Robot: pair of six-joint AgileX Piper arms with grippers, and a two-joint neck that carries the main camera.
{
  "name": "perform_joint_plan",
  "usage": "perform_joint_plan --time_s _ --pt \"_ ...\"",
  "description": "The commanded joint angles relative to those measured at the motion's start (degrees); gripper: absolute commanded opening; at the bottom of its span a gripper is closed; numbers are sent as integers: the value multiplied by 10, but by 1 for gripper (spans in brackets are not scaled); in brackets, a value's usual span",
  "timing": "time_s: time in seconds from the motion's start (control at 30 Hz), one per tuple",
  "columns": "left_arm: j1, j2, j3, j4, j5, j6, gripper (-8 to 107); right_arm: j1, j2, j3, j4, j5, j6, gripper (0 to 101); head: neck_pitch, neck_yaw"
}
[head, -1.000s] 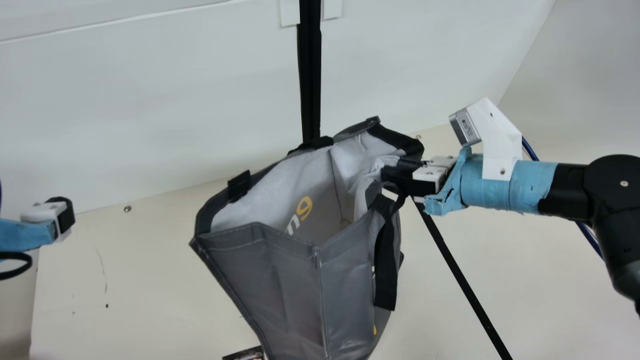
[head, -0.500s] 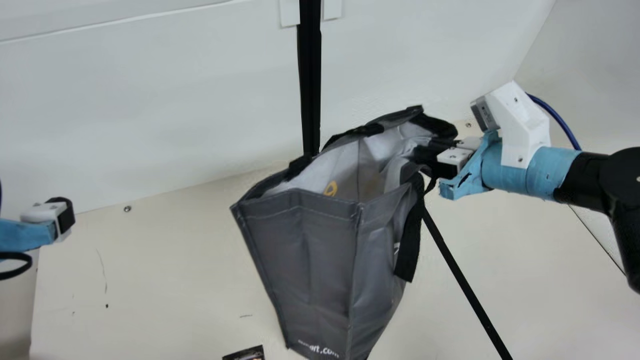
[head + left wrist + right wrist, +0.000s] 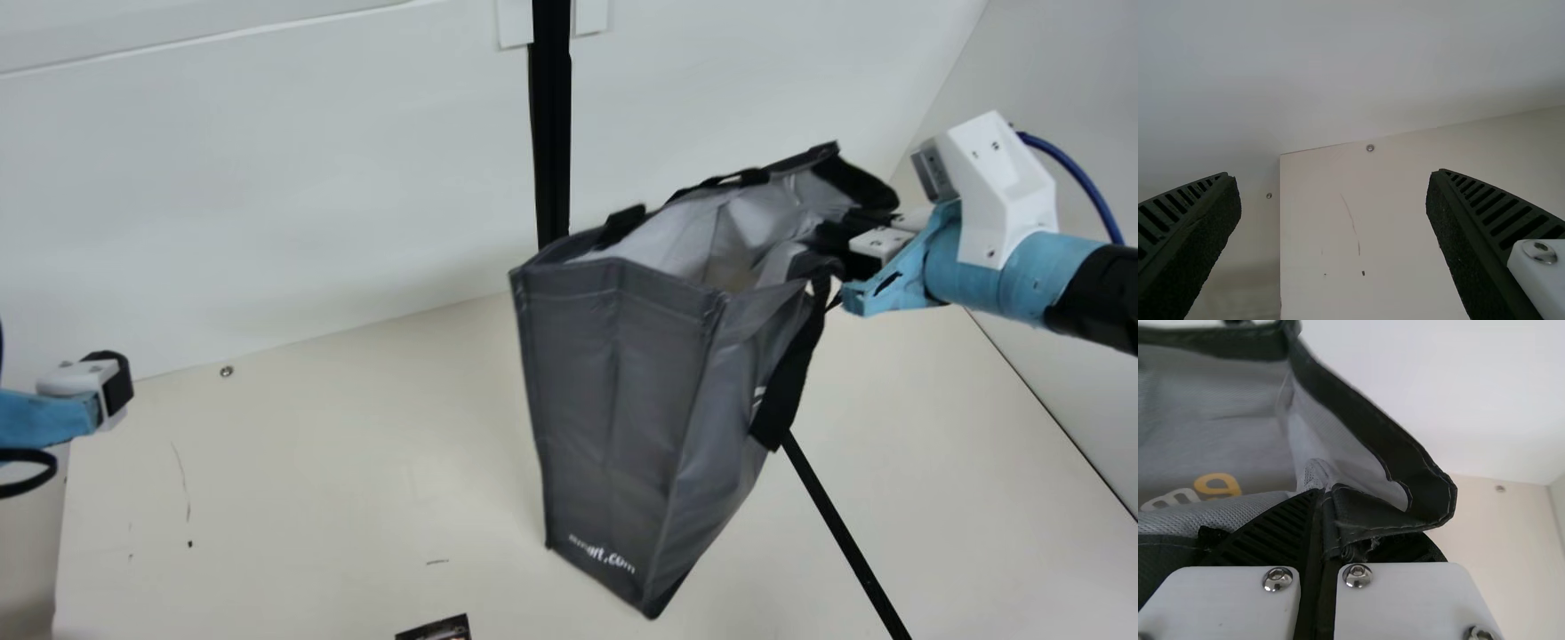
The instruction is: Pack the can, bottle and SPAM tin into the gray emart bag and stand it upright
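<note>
The gray emart bag [image 3: 622, 400] hangs at the right of centre in the main view, mouth up and spread, its base slightly tilted. My right gripper [image 3: 836, 238] is shut on the rim at the bag's right side; in the right wrist view the gripper [image 3: 1321, 520] pinches the folded edge of the bag [image 3: 1258, 453]. A black strap dangles beside it. At the far left is my left gripper [image 3: 116, 391], away from the bag; in the left wrist view that gripper [image 3: 1335, 243] stands open with nothing between its fingers.
A small dark printed item [image 3: 436, 629] is cut off by the main view's bottom edge, on the cream table [image 3: 311, 498]. A black strip [image 3: 845, 533] runs across the table behind the bag. A white wall [image 3: 267, 196] rises at the back.
The right arm has carried the bag to the right and somewhat up in the main view, bringing the bag's lower end into sight. The left arm has kept still.
</note>
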Motion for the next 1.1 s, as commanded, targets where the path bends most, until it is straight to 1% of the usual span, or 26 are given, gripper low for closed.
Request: perform_joint_plan --time_s 0.0,0.4,0.67,1.07 --pt "0 0 0 0 0 0 90 -15 9 -17 -2 1 -2 0 -12 -1" --pt "0 0 0 0 0 0 90 -95 74 -117 -23 -7 -12 0 -12 -1" --pt "0 0 0 0 0 0 90 -140 125 -187 -31 -3 -17 0 -12 -1" --pt "0 0 0 0 0 0 90 -186 205 -308 -67 7 10 0 -12 -1"
